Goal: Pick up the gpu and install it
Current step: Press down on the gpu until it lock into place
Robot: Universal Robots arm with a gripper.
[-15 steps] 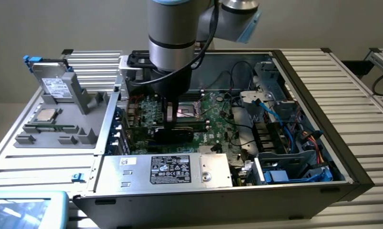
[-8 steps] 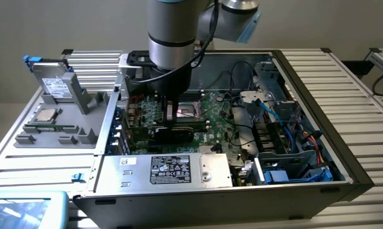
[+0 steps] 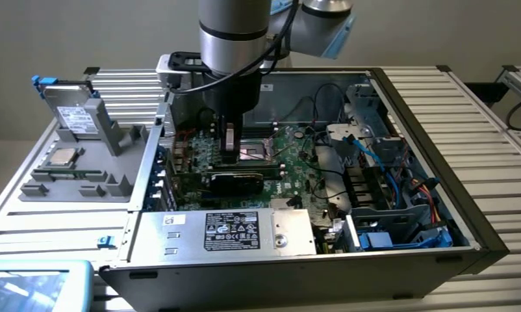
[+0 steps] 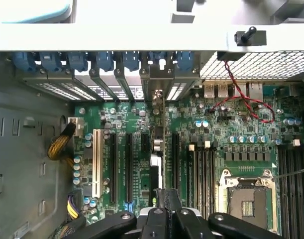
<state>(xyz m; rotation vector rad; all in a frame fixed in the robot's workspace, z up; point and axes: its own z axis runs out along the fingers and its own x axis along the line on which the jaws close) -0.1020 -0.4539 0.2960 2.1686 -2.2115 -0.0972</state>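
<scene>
The gripper [image 4: 166, 211] is closed and empty just above the gpu [image 4: 163, 149], which stands edge-on in an expansion slot on the motherboard [image 4: 231, 129] inside the open computer case [image 3: 434, 169]. I judge the card light, stiff and fragile, best held by its bare upper edge, clear of the components. Farther off, its silver bracket [image 4: 159, 82] lines up with the rear slot openings

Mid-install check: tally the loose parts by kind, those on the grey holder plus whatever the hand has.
Drive: 1, standing on the holder
CPU: 1, on the holder
Memory stick: 1, on the holder
gpu: 0, the hand is empty
Total: 3
</scene>
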